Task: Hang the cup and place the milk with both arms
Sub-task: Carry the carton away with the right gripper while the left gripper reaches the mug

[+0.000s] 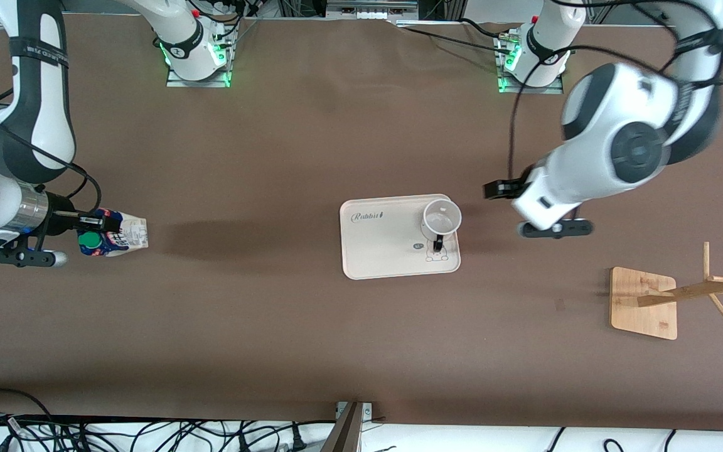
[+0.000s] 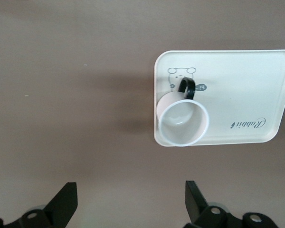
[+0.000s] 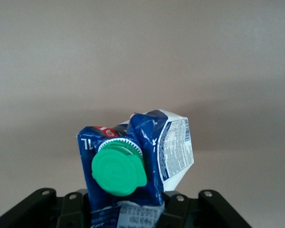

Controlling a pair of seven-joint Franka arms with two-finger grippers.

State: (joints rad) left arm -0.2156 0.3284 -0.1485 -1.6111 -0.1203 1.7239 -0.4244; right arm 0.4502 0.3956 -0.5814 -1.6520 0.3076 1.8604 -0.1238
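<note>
Cup (image 1: pixel 442 218) upright on the tray (image 1: pixel 374 251), in the tray corner toward the left arm's end and farther from the front camera; black handle (image 2: pixel 186 88) turned toward the tray's rabbit print (image 2: pixel 180 76), mouth up, inside empty and white. Left gripper (image 1: pixel 501 189) hangs over bare table just beside that corner, fingers (image 2: pixel 64 202) spread wide and holding nothing; the wrist view has the cup ahead of the right one, so this reads as lining up for a grasp, likely at the rim or handle side. Rack (image 1: pixel 681 295) stands toward the left arm's end, nearer the front camera than the tray, pegs bare: cup not yet hung. Milk (image 1: pixel 115 235) is clamped in the right gripper (image 1: pixel 95 223) at the right arm's end, well apart from the tray; carton tilted, green cap (image 3: pixel 118 170) facing the wrist camera, blue top creased, white side with print. Whether it rests on the table or hangs just above it, cannot tell. Tray centre is free, probably where the milk goes.
</note>
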